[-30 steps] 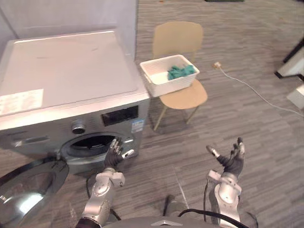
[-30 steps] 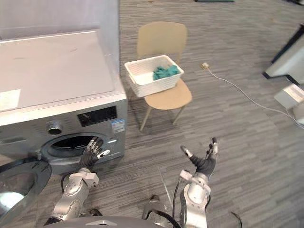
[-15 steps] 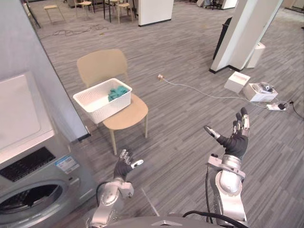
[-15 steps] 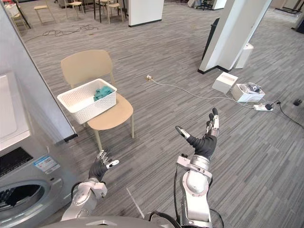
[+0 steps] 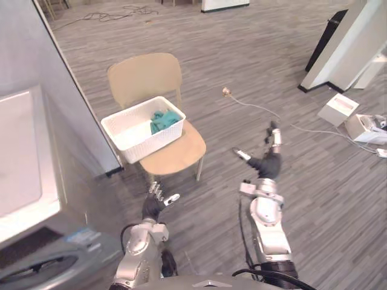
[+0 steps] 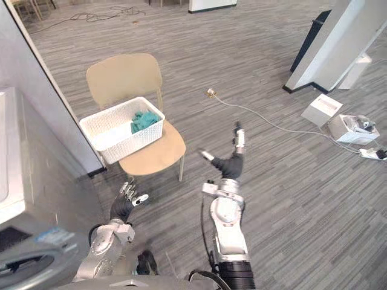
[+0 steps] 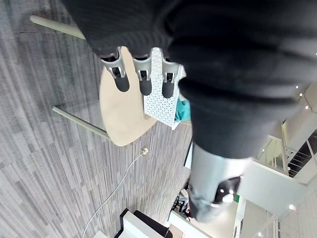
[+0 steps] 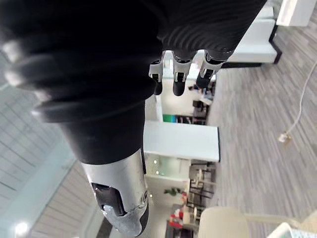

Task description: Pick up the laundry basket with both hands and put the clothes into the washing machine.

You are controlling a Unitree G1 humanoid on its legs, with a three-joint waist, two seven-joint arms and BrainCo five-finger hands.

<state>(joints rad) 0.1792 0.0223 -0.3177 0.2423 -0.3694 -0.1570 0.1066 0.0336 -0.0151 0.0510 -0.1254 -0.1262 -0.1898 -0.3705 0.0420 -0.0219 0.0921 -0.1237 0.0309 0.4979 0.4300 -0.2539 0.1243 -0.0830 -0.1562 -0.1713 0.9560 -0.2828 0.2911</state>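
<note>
Beige chair (image 5: 179,154) stands on grey plank floor (image 5: 254,66). White laundry basket (image 5: 154,141) on seat, teal clothes (image 5: 164,119) inside. Washing machine (image 5: 66,181), white cable (image 5: 227,92) also on floor.

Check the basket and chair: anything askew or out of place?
The white laundry basket sits skewed on the chair and appears to hang past the seat edge on the side toward the washing machine. The teal clothes are bunched in one corner. A loose cable trails across the floor nearby. Nothing spilled.
</note>
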